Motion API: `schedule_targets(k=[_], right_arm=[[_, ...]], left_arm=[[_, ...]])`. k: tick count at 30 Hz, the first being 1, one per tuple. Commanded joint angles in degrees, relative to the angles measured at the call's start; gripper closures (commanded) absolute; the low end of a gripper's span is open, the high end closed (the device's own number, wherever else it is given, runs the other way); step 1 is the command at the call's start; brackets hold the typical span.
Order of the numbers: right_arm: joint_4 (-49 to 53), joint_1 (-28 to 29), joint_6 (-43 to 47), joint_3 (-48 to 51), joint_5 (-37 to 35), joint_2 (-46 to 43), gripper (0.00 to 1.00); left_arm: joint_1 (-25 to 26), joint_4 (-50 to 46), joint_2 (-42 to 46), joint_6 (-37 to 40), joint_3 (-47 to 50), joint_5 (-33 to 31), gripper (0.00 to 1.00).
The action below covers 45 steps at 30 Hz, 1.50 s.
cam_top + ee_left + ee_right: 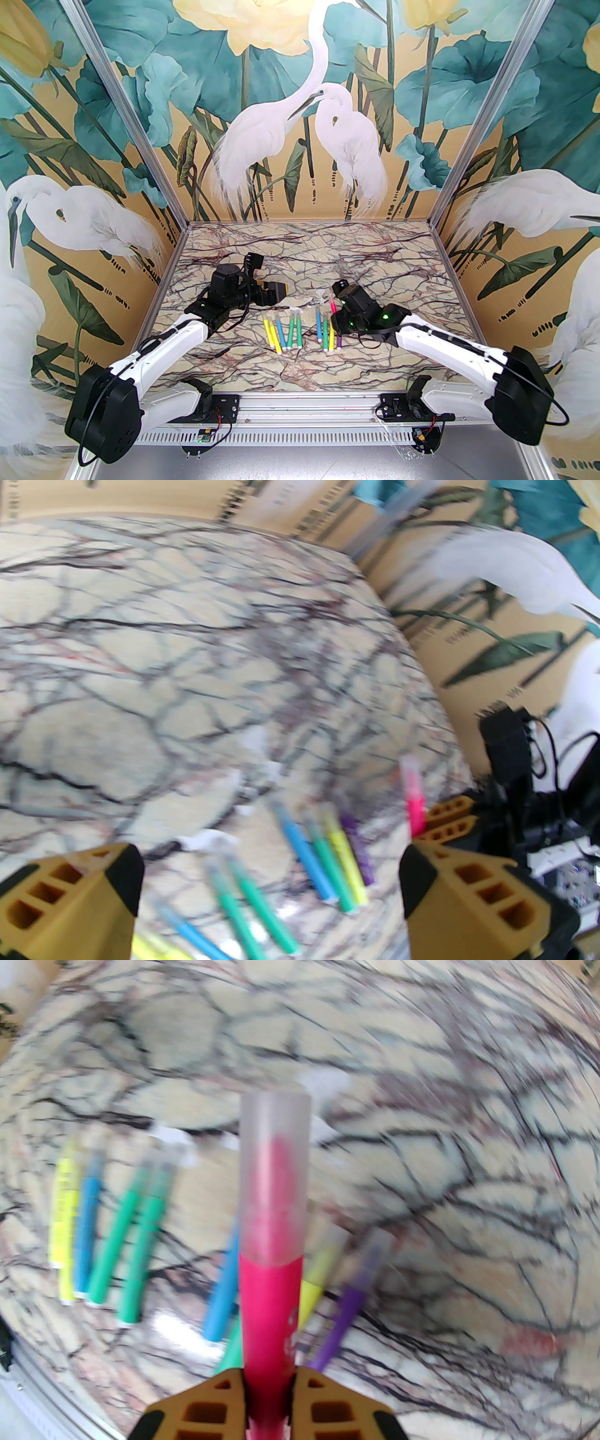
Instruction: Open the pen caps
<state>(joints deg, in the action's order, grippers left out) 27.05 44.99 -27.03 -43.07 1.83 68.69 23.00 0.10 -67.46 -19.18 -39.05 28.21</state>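
A: From the left, then: left gripper [265,276]?
B: Spread wide, hovering over the bench [375,262], just left of the pens and a little beyond them.

A: Next, the left cluster of pens [282,333]?
B: Flat on the bench, side by side, slightly fanned. Two yellow, one blue, two green. Long axes running near to far, with white butt ends toward the arms' bases and capped ends toward the back wall.

A: And the right cluster [328,333]?
B: Same lie: blue, green, yellow, purple, roughly parallel, tips pointing away from the bases. Touching or merely side by side, cannot tell.

A: Right gripper [269,1377]?
B: Pinching the pink pen [271,1297] low on its body. Long axis in line with the fingers. Pen cap [274,1166] on, pointing forward, away from the wrist and toward the far side of the bench.

A: Anything hidden or unclear?
B: Butt end of the pink pen buried between the fingers. Heavy blur in both wrist views. Just beyond the clusters' tips, what look like loose caps [295,310], pale and see-through; count and shape hard to tell.

A: Surface and room?
B: Marble-patterned bench with dark veins. Aluminium rail [304,403] along the near edge. Walls [300,140] printed with white egrets, teal leaves and yellow blossoms on tan.
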Motion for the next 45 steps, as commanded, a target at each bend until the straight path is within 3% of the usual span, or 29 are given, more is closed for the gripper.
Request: schedule_targets(k=[1, 19, 35, 45], right_arm=[[-5.58, -0.08, 3.32, 0.75, 5.15, -1.75, 0.88], [-11.23, 2.51, 6.89, -0.96, 8.9, -3.01, 0.88], [-12.93, 4.21, 7.51, -0.7, 7.25, -4.96, 0.88], [-12.58, 4.51, 7.77, -0.33, 7.14, -4.76, 0.88]], left_arm=[[0.85, 4.4, -1.25, -2.73, -2.06, 7.55, 0.06], [8.78, 3.47, -9.05, -3.08, -9.22, 14.81, 0.19], [10.39, 2.72, -13.04, -4.42, -12.2, 18.12, 0.47], [10.39, 3.49, -13.75, -5.86, -12.76, 18.11, 0.58]])
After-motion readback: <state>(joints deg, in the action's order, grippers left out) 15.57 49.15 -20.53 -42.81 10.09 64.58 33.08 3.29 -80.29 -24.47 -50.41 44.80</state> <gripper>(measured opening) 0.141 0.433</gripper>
